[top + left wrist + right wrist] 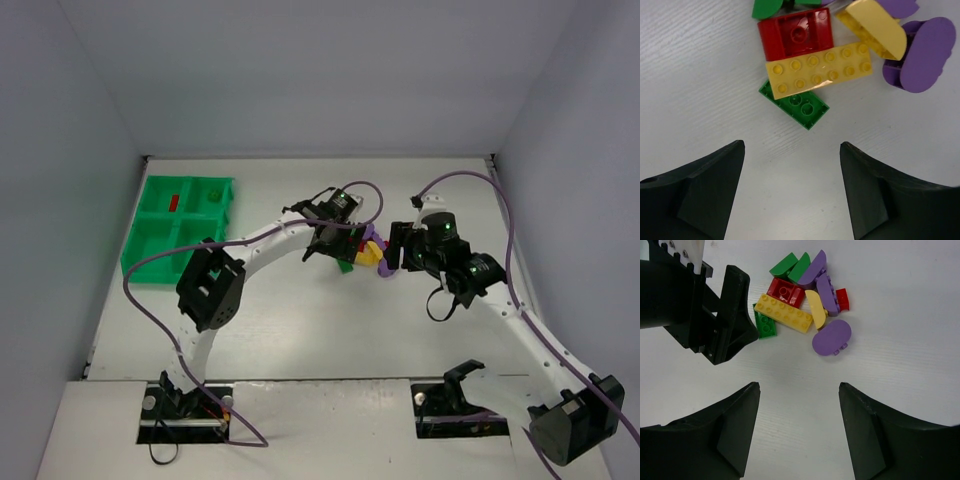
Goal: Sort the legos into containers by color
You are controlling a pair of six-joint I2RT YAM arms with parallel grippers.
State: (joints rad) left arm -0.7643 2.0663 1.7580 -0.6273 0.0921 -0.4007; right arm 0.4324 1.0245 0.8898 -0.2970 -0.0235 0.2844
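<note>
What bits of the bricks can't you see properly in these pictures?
Top view: the left gripper and right gripper cover most of the lego pile, too small to count.
Left wrist view: the top edge cuts off the green pieces; the long yellow brick covers part of the flat green brick.
Wrist views: the tray is out of frame.

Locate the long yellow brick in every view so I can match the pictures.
Top external: only a yellow speck shows in the pile at picture centre; cannot tell which brick it is.
Left wrist: long yellow brick at upper centre, lying slantwise.
Right wrist: upper centre-left.
Shared landmark: the flat green brick poking out from under its end.
</note>
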